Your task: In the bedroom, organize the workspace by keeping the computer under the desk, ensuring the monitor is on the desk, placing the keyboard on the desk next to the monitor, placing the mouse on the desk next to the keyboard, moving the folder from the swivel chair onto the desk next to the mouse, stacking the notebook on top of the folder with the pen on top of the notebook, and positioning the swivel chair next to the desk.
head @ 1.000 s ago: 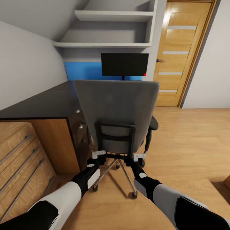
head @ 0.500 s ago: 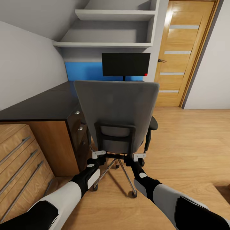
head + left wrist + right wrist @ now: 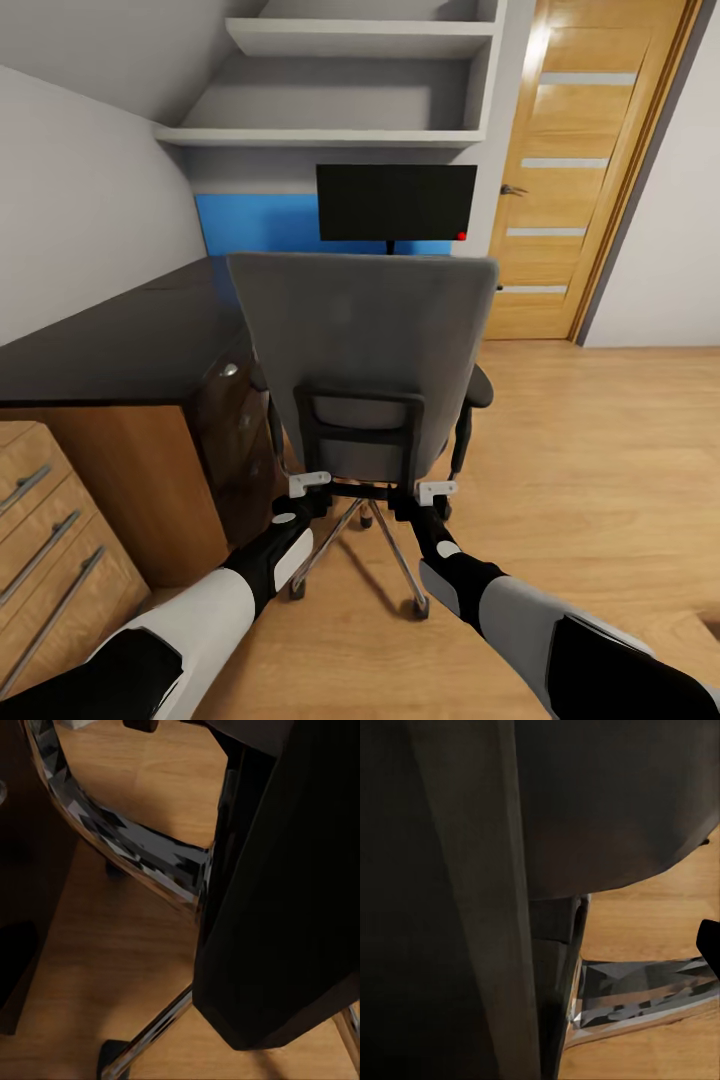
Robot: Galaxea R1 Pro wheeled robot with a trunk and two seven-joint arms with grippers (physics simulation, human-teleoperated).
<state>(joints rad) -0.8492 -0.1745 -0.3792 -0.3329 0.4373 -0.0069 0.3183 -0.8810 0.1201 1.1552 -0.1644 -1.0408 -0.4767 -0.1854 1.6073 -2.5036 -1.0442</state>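
Swivel chair (image 3: 365, 350) seen from behind, just right of the black worktop (image 3: 130, 335), backrest toward the robot. Left gripper (image 3: 308, 487) and right gripper (image 3: 435, 491) both sit at the black frame under the backrest, probably clamped on it, but can't tell from these views. Monitor (image 3: 396, 202) stands on the worktop beyond the chair, against the blue wall panel (image 3: 255, 222)

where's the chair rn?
Head view: the chair is dead centre, its back to the camera, both grippers at its lower back frame, the desk on its left, the monitor beyond.
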